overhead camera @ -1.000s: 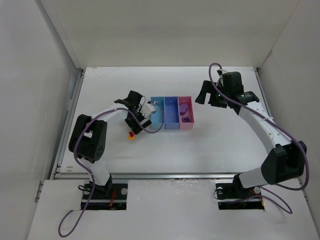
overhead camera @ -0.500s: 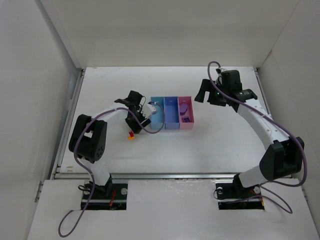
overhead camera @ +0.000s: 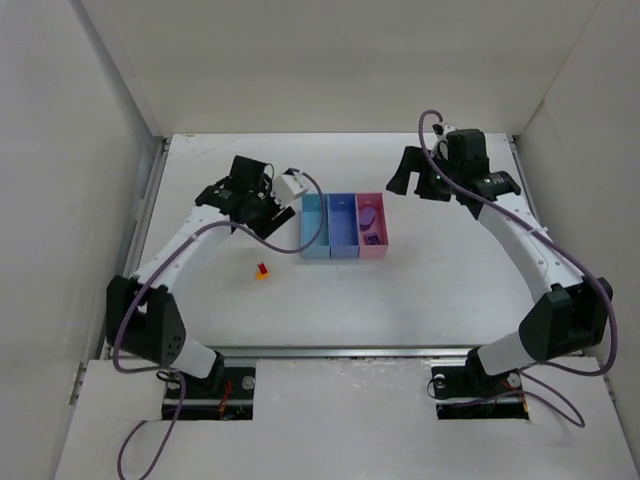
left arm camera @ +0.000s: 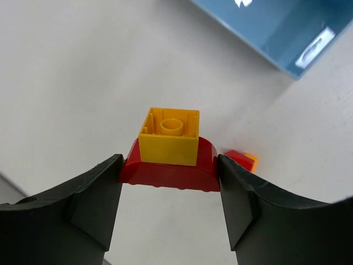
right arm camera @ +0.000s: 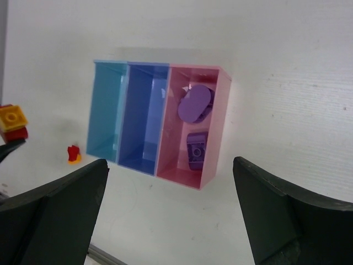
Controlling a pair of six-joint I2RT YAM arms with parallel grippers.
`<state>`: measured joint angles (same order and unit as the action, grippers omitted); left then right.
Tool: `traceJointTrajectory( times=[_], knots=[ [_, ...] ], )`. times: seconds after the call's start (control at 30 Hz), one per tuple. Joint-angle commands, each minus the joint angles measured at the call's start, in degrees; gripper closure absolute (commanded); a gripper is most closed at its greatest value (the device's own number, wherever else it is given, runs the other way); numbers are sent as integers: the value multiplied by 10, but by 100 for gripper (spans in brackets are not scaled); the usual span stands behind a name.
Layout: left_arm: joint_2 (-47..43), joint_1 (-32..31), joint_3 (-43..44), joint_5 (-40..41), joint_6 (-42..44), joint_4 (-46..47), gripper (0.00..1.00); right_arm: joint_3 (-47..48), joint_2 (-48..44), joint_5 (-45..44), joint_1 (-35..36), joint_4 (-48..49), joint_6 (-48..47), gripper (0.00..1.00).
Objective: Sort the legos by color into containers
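My left gripper [left arm camera: 169,164] is shut on a red curved lego [left arm camera: 187,176] with a yellow lego [left arm camera: 169,135] stuck on top, held above the table left of the containers [overhead camera: 343,228]. In the top view that gripper [overhead camera: 258,205] hangs beside the light blue bin [overhead camera: 314,228]. A small red-and-orange lego [overhead camera: 262,270] lies on the table below it. The periwinkle bin [right arm camera: 142,118] shows no lego. The pink bin [right arm camera: 219,127] holds two purple legos [right arm camera: 194,104]. My right gripper [overhead camera: 403,178] stands open and holds nothing, up to the right of the bins.
White walls enclose the table on three sides. A metal rail [overhead camera: 330,350] runs along the near edge. Purple cables [overhead camera: 300,245] loop from the left arm close to the light blue bin. The bins' near corner [left arm camera: 276,38] shows at the top right of the left wrist view.
My left gripper closed on the red-and-yellow stack on the table, then lifted it up. The small red-and-orange lego stayed on the table. The right arm shifted slightly.
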<state>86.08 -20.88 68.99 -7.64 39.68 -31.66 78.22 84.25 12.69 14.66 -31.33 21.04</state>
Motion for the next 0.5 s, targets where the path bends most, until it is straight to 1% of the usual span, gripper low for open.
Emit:
traceJointTrajectory(
  times=[0.0, 0.03, 0.1, 0.13, 0.2, 0.23, 0.27, 0.33, 0.37, 0.47],
  knots=[
    [-71, -4, 68, -25, 22, -6, 100, 49, -27, 28, 6, 30, -13, 0],
    [-82, -14, 91, -30, 27, -6, 100, 60, -27, 43, 12, 36, -13, 0],
    [-88, -37, 110, -30, 27, 1, 100, 69, -27, 69, 20, 57, -13, 0],
    [-88, -45, 116, -30, 27, 1, 100, 75, -27, 93, 36, 64, -13, 0],
    [-102, -75, 116, -30, 19, 29, 100, 86, -14, 124, 43, 79, -13, 0],
    [-102, -87, 116, -20, 13, 35, 100, 86, -14, 151, 49, 107, -6, 0],
    [-102, -111, 116, -13, 13, 47, 100, 86, -5, 210, 49, 125, 14, 1],
    [-102, -129, 121, 4, 13, 63, 100, 86, 1, 256, 49, 173, 29, 5],
    [-102, -137, 121, 10, 13, 73, 100, 86, 1, 281, 62, 183, 30, 6],
    [-108, -153, 121, 10, 13, 113, 100, 92, 1, 286, 82, 195, 36, 6]
  ],
)
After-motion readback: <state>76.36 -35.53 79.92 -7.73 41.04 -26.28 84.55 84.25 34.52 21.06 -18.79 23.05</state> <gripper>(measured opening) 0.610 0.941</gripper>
